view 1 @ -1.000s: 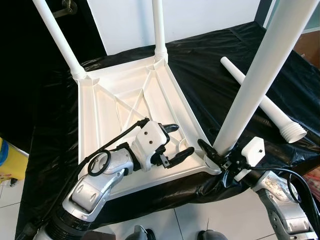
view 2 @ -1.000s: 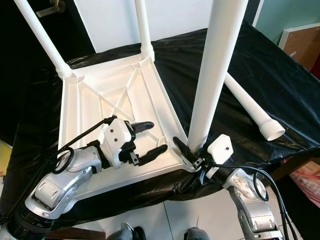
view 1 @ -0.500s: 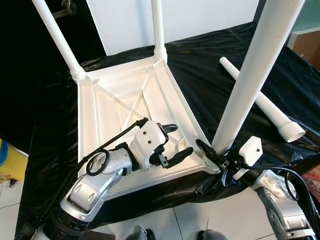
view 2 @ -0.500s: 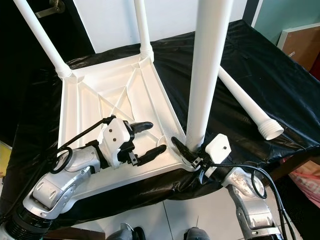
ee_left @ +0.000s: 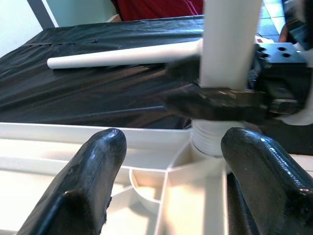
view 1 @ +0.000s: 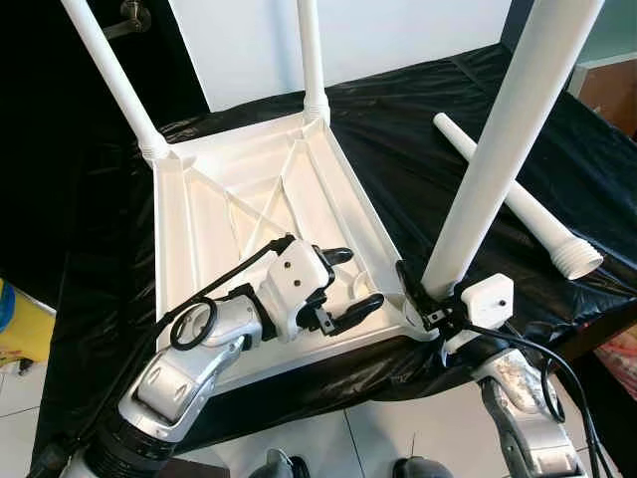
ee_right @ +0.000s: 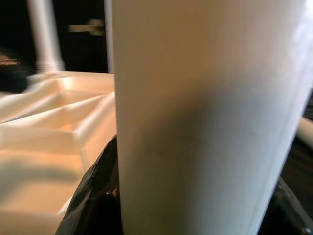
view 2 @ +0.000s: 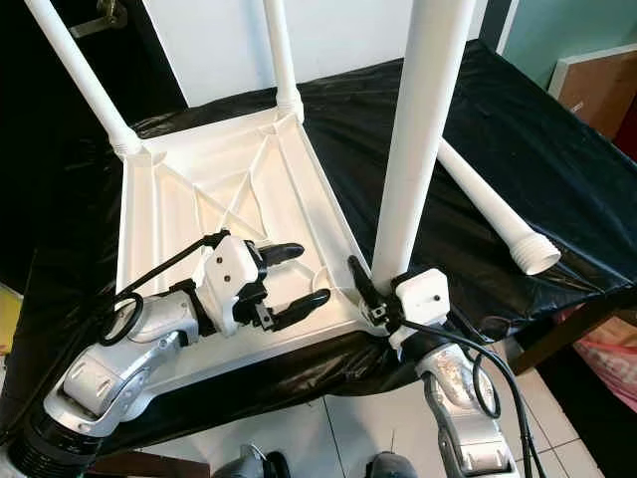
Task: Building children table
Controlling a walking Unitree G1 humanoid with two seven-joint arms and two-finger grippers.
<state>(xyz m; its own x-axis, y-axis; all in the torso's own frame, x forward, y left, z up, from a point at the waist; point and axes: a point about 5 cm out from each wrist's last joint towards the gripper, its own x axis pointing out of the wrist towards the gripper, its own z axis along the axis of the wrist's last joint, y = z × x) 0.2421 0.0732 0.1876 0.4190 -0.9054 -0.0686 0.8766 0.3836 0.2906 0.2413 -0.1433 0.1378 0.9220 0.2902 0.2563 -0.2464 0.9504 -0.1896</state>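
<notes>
Children's table top (view 1: 239, 199), white plastic, lies upside down on the worktop (view 1: 418, 149), which is covered in black plastic sheet. Ribbed underside faces up.

Two legs already stand in the far corners: far-left leg (view 1: 109, 75) tilts outward, far-right leg (view 1: 311, 50) is close to upright. A third leg (view 1: 508, 139) stands at the near-right corner socket (view 1: 413, 324), leaning slightly to the right, its lower end at the socket. Whether it is fully seated I can't tell.

Right gripper (view 1: 423, 304) is at the base of that third leg, fingers clamped around it just above the socket. The right wrist view confirms: the white leg (ee_right: 205, 117) sits right between the black fingers (ee_right: 93, 196), touching both sides.

Left gripper (view 1: 348, 284) hovers over the near-right part of the table top, inside the rim, just beside the socket. Fingers spread wide, holding nothing; one finger (view 1: 333, 256) is farther in, the other (view 1: 358, 309) is near the front rim. In the left wrist view the fingers (ee_left: 93, 166) straddle the rib junction, pointing at the leg base and the right gripper's black fingers (ee_left: 220, 103) wrapped on it.

Fourth leg (view 1: 518, 199) lies loose on the black sheet to the right of the table top, well apart from it, ribbed flared end (view 1: 577, 261) toward the near-right edge of the worktop.

Light tiled floor (view 1: 328, 438) below the worktop's front edge.
</notes>
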